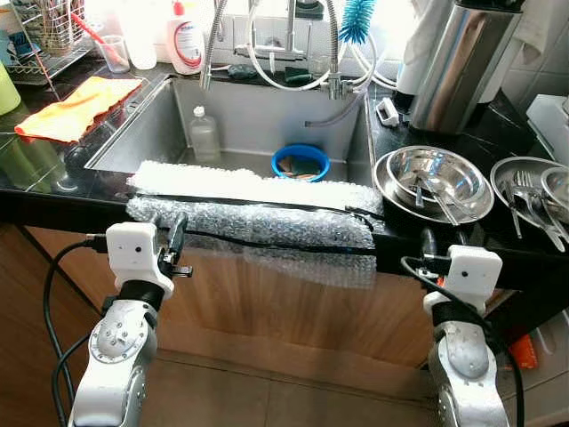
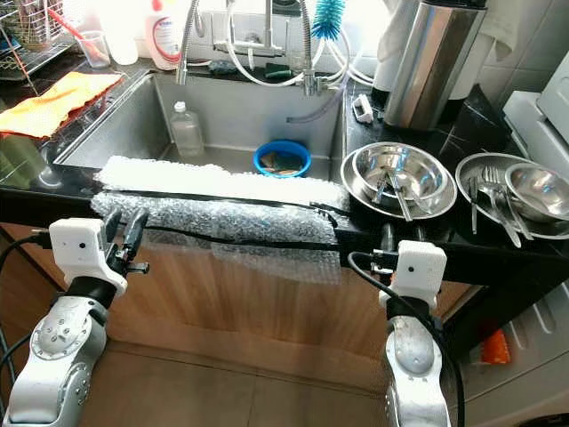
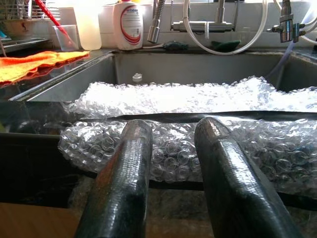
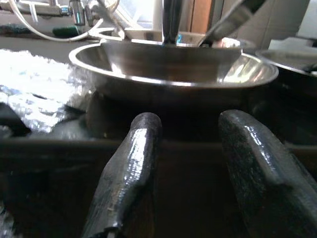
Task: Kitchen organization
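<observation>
A steel sink [image 1: 133, 133] is set in a black counter. In it stand a blue bowl [image 1: 300, 162] and a clear plastic bottle [image 1: 204, 133]. Bubble wrap [image 1: 253, 209] is draped over the sink's front edge. To its right lies a steel bowl [image 1: 433, 182] holding cutlery, and another steel dish [image 1: 533, 191] with forks. My left gripper [image 1: 173, 238] hovers open just in front of the bubble wrap [image 3: 173, 153]. Below the counter edge, my right gripper [image 1: 427, 245] is open, and the steel bowl [image 4: 173, 64] sits just beyond its fingertips.
An orange cloth [image 1: 76, 107] lies left of the sink, with a dish rack [image 1: 44, 36] behind it. A soap bottle [image 1: 185, 40], taps with hoses and a blue brush [image 1: 358, 20] line the back. A tall steel canister [image 1: 462, 62] stands at the back right. Wooden cabinet fronts are below.
</observation>
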Controlling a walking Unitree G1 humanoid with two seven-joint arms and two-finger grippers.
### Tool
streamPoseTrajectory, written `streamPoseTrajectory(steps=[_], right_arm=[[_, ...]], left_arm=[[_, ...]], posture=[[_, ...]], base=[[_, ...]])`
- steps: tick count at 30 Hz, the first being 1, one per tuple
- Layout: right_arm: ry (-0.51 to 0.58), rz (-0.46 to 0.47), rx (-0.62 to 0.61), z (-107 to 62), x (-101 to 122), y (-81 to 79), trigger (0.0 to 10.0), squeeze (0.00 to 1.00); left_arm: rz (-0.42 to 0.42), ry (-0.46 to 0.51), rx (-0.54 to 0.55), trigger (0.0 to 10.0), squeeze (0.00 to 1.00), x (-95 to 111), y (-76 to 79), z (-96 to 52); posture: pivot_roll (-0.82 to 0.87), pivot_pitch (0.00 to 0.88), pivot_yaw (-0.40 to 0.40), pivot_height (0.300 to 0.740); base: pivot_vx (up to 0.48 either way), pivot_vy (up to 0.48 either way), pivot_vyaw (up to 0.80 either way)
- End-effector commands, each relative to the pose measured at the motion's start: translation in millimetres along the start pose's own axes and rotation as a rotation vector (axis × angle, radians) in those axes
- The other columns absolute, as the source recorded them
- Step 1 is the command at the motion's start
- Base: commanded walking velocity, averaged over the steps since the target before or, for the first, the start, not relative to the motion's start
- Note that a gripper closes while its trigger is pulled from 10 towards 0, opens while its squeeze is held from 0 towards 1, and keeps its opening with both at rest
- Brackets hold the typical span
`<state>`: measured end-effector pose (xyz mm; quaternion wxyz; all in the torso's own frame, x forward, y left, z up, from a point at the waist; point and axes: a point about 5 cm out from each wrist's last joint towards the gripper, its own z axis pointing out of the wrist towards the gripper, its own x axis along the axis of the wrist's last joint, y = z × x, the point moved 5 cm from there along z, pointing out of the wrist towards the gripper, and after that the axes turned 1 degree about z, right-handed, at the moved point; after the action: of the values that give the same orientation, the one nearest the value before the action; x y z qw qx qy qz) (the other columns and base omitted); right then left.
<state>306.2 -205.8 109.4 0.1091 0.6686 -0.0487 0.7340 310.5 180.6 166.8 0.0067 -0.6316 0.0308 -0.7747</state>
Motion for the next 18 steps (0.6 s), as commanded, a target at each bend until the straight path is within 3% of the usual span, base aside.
streamPoseTrajectory(steps=[1,9,13,14,18], right_arm=[[0.013,0.008,-0.002,-0.7,5.4,0.4,10.0,0.0],[0.035,0.031,0.01,-1.4,10.3,-2.5,10.0,0.0],[0.045,0.043,0.022,-3.0,12.9,-5.5,10.0,0.0],[0.045,0.043,0.022,-3.0,12.9,-5.5,10.0,0.0],[0.033,0.054,0.018,-5.0,10.1,-5.7,10.0,0.0]], left_arm=[[0.001,-0.003,-0.001,10.0,0.0,-0.4,-0.2,-1.2],[0.025,0.022,0.004,10.0,0.0,5.7,-1.2,0.5],[0.071,0.137,0.053,10.0,0.0,37.4,-7.9,11.6],[0.071,0.137,0.053,10.0,0.0,37.4,-7.9,11.6],[0.067,0.143,-0.009,10.0,0.0,40.2,2.9,16.4]], posture=[[-0.03,0.023,-0.011,0.74],[-0.03,0.023,-0.011,0.74],[-0.03,0.022,-0.011,0.74],[-0.03,0.022,-0.011,0.74],[-0.03,0.02,-0.008,0.74]], base=[[0.0,0.48,0.0],[0.0,0.48,0.0],[0.0,0.48,0.0],[0.0,0.48,0.0],[0.0,0.152,0.0]])
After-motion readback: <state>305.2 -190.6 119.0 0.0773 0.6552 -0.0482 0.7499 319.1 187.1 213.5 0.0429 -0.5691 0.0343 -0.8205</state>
